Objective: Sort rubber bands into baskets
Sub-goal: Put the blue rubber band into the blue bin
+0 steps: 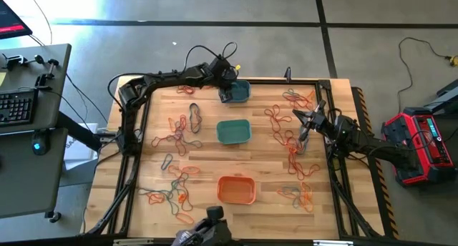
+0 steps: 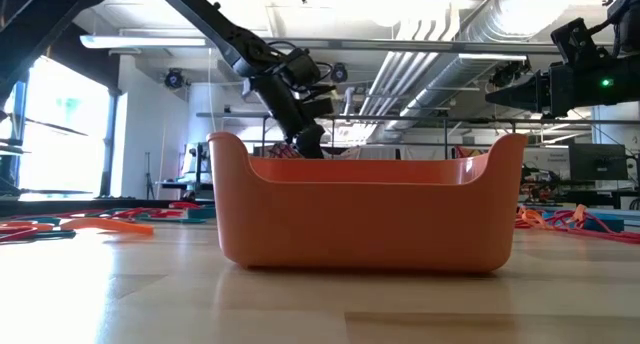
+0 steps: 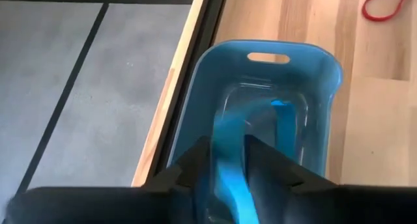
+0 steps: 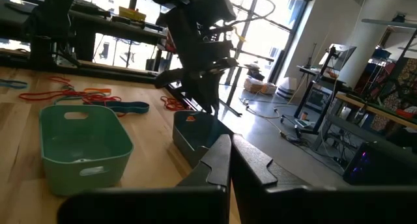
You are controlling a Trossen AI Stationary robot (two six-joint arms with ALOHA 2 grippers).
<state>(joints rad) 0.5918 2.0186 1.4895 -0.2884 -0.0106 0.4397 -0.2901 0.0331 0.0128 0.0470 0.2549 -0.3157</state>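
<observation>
Left claw (image 3: 229, 165) hangs over the grey-blue basket (image 1: 238, 93) at the bench's (image 1: 215, 156) far edge, fingers opening on a blue rubber band (image 3: 229, 162) dangling into it. Right claw (image 1: 306, 121), fingers together and empty, hovers above loose bands (image 1: 290, 142) at right.

Left gripper (image 3: 229, 168) opening, arm stretched far across; right gripper (image 4: 229, 160) closed, arm raised mid-right.

Baskets (image 1: 234, 131) between rubber bands (image 1: 177, 134)
</observation>
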